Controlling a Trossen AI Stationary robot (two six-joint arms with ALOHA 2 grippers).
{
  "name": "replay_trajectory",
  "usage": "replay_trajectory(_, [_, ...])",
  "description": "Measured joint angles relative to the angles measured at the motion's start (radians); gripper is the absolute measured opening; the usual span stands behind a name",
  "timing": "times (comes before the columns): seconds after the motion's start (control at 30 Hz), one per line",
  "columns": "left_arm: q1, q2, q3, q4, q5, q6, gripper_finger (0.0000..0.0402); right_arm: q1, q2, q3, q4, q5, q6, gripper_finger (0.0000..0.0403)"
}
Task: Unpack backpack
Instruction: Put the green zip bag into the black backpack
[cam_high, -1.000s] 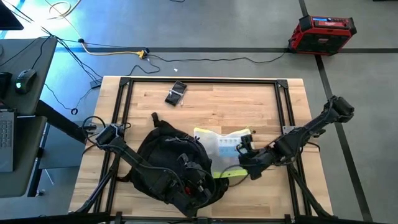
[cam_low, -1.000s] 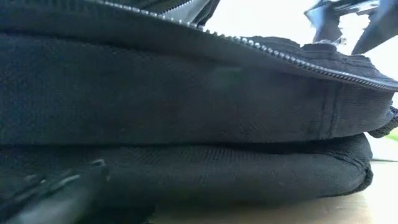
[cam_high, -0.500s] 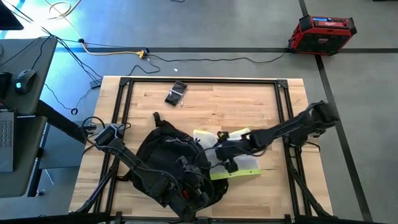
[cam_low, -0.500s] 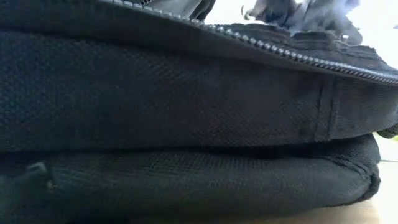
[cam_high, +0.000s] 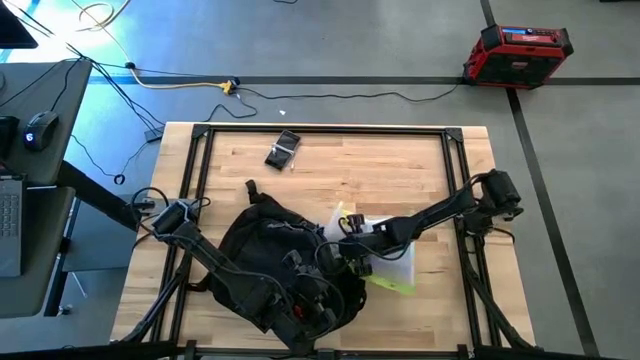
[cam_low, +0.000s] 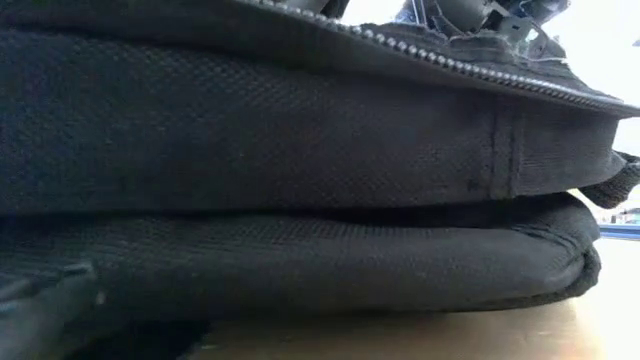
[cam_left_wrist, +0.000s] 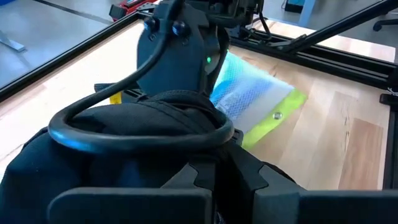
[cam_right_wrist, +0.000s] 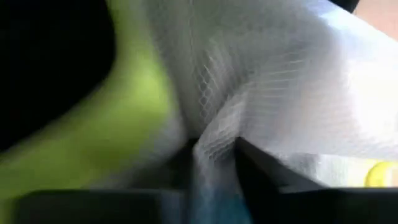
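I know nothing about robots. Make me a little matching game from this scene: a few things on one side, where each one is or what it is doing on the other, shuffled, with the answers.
Things:
1. backpack
2. translucent pouch with neon-yellow trim
3. small dark object
4. red case

Places or states:
A. on the floor beyond the table's far right corner
B. pinched between the right gripper's fingers
C. alone near the table's far edge
D. black heap at the near edge, with the left gripper shut at it

Pairs: 1-D, 2-B, 3-C, 4-A
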Motion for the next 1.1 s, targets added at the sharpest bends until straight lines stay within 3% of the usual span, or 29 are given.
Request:
replay_trajectory(0.03, [0.0, 0.0, 0.0, 0.001, -0.004, 0.0, 0.0, 0.01, -0.013, -0.001, -0.015, 0.001, -0.003, 0.0022])
replay_trajectory(0.2, [0.0, 0.0, 0.0, 0.002, -0.028, 0.0, 0.0, 0.064, -0.131, -0.01, -0.124, 0.041, 0.025, 0.0002])
replay_trajectory(0.4, [0.0, 0.0, 0.0, 0.001, -0.097, -0.003, 0.0, 0.128, -0.336, -0.009, -0.134, 0.094, 0.068, 0.0001])
replay_trajectory(0.63, [0.008, 0.0, 0.0, 0.001, -0.231, -0.02, 0.0, 0.227, -0.475, -0.009, -0.091, 0.065, 0.101, 0.0])
replay_trajectory(0.87, [0.045, 0.0, 0.0, 0.007, -0.347, -0.03, 0.0, 0.282, -0.485, 0.014, -0.045, 0.021, 0.199, 0.0])
replay_trajectory(1.1, [0.051, 0.0, 0.0, 0.007, -0.408, -0.02, 0.0, 0.273, -0.343, 0.015, 0.036, -0.024, 0.217, 0.0])
